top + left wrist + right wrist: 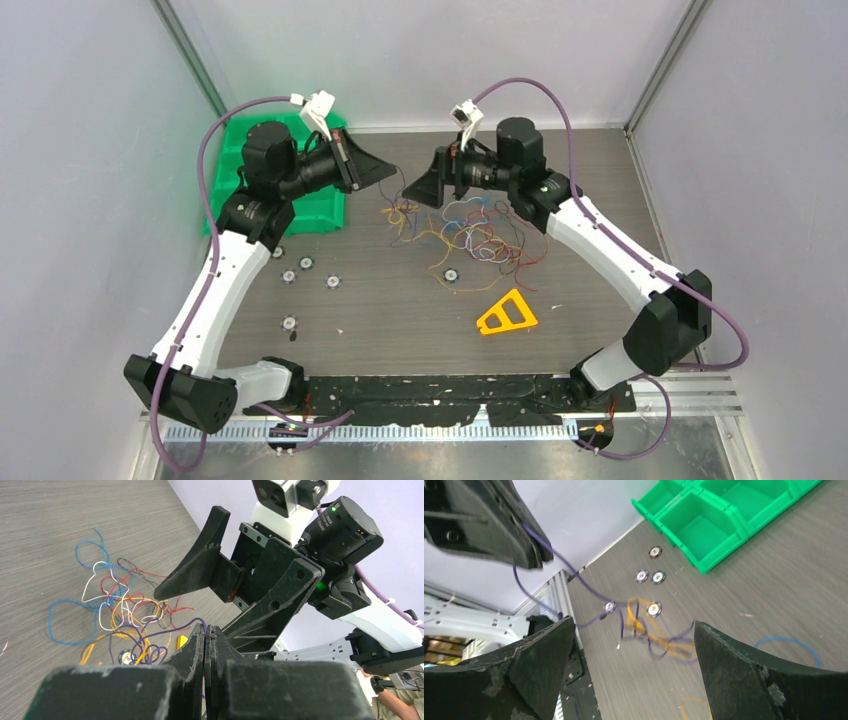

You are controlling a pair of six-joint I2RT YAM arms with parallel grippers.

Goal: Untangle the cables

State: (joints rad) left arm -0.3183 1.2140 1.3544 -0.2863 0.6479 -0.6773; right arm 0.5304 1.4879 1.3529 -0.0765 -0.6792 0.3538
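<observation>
Cables (472, 236): loose heap of thin wires in red, orange, yellow, blue, white and purple. It lies on the far middle of the table (400, 335), below and between the two grippers and a little toward the right arm's side. Strands cross and loop over one another, and single runs cannot be traced from overhead.

Thin purple wire (574, 574): one strand leaves the heap and runs through the air up to the left gripper's tip. Its lower part joins the orange and purple loops on the table.

Left gripper (206, 630): fingers pressed together with no gap, pinching the thin purple wire at their tips. It is held above the table, pointing toward the right gripper.

Right gripper (633, 626): fingers spread wide with nothing between them; table and wires show through the gap. It stands close to the left gripper, facing it, and the two do not touch.

Green bins (232, 150): at the far left corner, partly hidden behind the left arm. The compartments in view hold nothing visible.

Orange triangular piece (507, 314): flat on the table on the near side of the heap, apart from it.

Small round discs (305, 263): several are scattered on the table between the left arm and the heap. One sits at the heap's near edge; whether it is joined to a wire cannot be told.
</observation>
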